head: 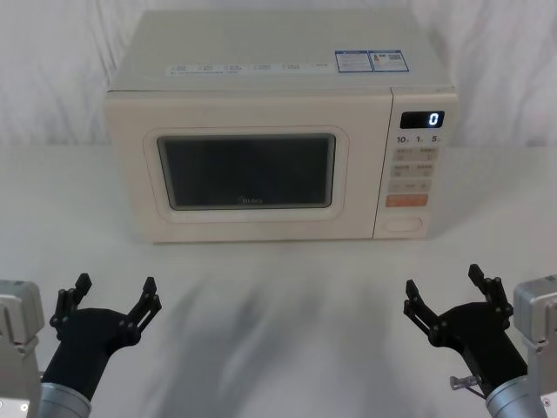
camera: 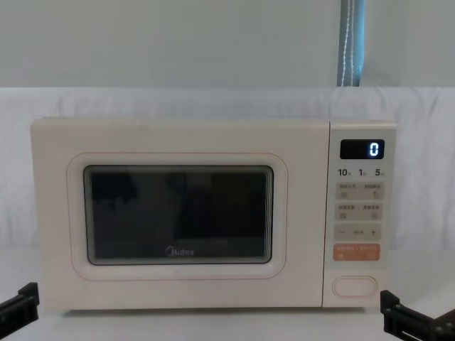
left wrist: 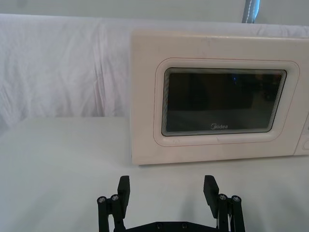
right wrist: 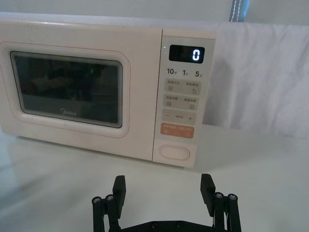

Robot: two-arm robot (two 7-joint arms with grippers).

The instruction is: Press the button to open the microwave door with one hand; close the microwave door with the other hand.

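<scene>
White cloth backdrop (camera: 178, 99), white tabletop (head: 278, 296), grey wall (camera: 178, 42).

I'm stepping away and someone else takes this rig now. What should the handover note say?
Left end effector: open, low over the table, short of the microwave door.
Right end effector: open, low on the right, short of the control panel.
Door is shut; display reads 0.
Done: nothing yet.
Left: press the button to open the door, then close it with the other arm.
</scene>
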